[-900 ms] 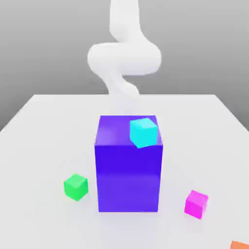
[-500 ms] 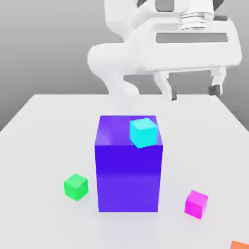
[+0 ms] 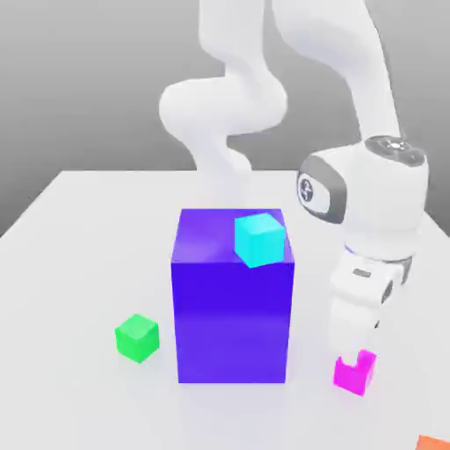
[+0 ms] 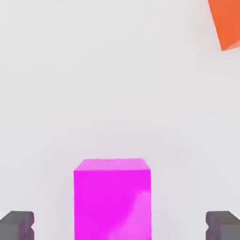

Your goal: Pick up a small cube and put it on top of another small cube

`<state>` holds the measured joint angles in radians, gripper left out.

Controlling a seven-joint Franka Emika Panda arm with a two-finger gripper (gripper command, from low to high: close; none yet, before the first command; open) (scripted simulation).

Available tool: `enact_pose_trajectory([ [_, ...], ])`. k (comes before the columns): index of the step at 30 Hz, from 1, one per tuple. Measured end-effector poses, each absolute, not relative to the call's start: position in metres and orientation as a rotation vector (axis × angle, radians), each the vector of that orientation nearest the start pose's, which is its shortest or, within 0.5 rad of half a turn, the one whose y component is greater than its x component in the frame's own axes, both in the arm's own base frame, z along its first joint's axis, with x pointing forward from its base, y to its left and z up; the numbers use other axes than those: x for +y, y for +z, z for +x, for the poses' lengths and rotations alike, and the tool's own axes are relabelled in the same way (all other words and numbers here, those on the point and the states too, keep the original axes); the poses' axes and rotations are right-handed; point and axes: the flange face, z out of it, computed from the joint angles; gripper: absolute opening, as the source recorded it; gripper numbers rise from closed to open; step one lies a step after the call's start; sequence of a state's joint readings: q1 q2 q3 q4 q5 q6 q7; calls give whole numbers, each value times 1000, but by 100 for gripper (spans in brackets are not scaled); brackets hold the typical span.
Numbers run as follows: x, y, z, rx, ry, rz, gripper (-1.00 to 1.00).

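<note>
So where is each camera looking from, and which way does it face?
Exterior view: off the arm, facing its base across the table and looking down somewhat; it takes in the blue-purple block, the cyan cube, the green cube and the white arm reaching down.
Hand view: on the hand, facing the tabletop; both fingertips of the open tool show, the magenta cube between them with gaps at either side.
Shared: the magenta cube and part of an orange thing.

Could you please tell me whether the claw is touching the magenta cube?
Apart: the hand view shows bare tabletop between each fingertip and the small magenta cube.
</note>
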<state>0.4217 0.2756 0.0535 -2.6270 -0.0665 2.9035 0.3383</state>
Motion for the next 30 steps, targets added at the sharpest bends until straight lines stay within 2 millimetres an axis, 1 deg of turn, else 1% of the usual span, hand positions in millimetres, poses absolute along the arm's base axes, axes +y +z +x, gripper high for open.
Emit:
enact_pose_trajectory([
  [1, 199, 143, 374, -314, -2, -3126, 0],
  [2, 199, 133, 374, -314, -1, -3126, -100],
  [7, 199, 133, 373, -314, 1, -3126, -100],
  [8, 199, 128, 373, -314, 1, -3126, -100],
  [9, 199, 130, 373, -315, 0, -3127, -100],
  [11, 199, 147, 374, -315, 0, -3127, -100],
  [15, 197, 185, 374, -295, 1, -3129, -100],
  [16, 191, 191, 381, -254, -12, -3132, -100],
  [17, 184, 199, 392, -228, -44, -3131, -100],
  [19, 166, 220, 418, -180, -130, -3130, -100],
  [21, 142, 242, 445, -127, -228, -3131, -100],
  [23, 110, 267, 471, -61, -330, -3136, -100],
  [24, 91, 276, 479, -35, -364, -3142, -100],
  [25, 71, 283, 483, -17, -382, -3152, -100],
  [27, 30, 291, 483, 5, -394, -3175, -100],
  [30, -30, 299, 474, 30, -391, -3211, -100],
])
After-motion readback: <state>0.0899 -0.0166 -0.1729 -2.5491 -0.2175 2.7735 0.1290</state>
